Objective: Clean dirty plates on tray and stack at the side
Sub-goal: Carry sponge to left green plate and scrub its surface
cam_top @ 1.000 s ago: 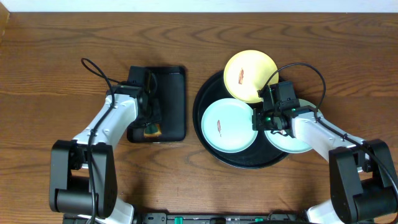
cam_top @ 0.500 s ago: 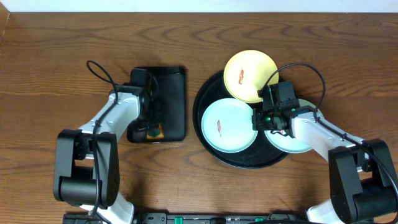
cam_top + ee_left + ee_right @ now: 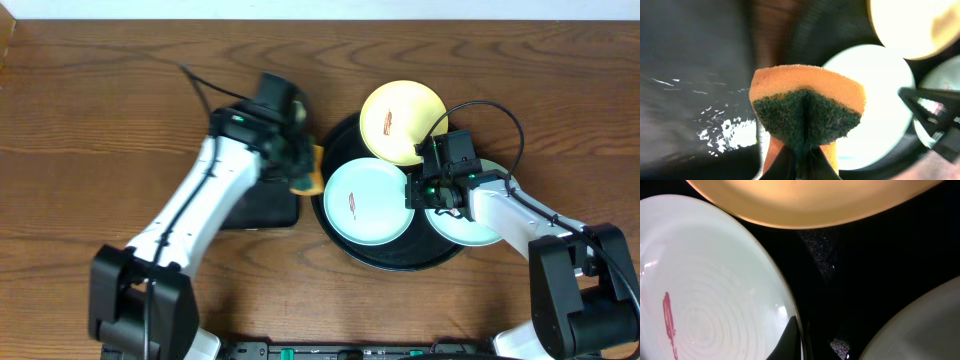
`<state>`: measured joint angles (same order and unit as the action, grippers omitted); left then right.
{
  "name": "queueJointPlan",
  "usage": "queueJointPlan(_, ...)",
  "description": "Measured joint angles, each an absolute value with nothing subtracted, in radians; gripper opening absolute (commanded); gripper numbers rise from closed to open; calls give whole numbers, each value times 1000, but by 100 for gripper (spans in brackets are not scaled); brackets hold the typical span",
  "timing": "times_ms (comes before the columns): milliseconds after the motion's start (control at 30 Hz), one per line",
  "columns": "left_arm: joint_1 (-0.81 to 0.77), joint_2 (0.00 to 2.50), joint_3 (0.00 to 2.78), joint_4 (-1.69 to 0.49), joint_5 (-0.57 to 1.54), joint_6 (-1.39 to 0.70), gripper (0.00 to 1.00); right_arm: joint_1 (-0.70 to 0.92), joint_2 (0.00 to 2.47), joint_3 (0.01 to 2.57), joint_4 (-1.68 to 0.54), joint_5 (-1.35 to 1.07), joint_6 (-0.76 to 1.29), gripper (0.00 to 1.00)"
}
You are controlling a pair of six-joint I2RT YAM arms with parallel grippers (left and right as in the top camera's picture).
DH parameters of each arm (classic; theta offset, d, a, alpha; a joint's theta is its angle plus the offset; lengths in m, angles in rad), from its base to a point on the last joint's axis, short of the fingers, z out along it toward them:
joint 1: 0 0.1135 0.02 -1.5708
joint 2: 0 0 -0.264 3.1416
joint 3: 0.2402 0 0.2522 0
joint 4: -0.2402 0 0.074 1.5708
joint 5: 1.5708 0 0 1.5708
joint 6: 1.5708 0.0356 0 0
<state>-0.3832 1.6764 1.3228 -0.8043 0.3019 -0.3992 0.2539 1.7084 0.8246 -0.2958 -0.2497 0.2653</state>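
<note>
Mint plate (image 3: 366,202), red smear; R tool (image 3: 799,341) pinches rim, L tool (image 3: 800,162) grips sponge (image 3: 807,100).

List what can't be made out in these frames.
- Overhead: right arm covers most of right mint plate; can't tell whether it has a smear.
- Overhead: left arm covers most of small tray.
- Overhead: left gripper is motion-blurred; in left wrist, sponge hides its fingertips.
- Right wrist: right gripper is cut off by the bottom edge; only the tips show, at the rim of left mint plate.
</note>
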Motion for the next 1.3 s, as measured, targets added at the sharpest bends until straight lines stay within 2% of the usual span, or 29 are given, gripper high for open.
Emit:
queueJointPlan(400, -638, 1916, 1320, -507, 328, -673, 7, 254, 1708, 828, -303, -244, 281, 1)
queueJointPlan(533, -666, 2010, 1320, -433, 397, -721, 7, 254, 1708, 828, -305, -243, 281, 1)
queueJointPlan(667, -662, 2034, 1325, -469, 404, -737, 7, 254, 1708, 828, -305, -243, 281, 1)
queueJointPlan(833, -660, 2026, 1349, -583, 243, -725, 7, 254, 1708, 828, -308, -248, 282, 1)
queueJointPlan(1300, -672, 2024, 1382, -711, -176, -597, 7, 255, 1708, 828, -313, -265, 303, 1)
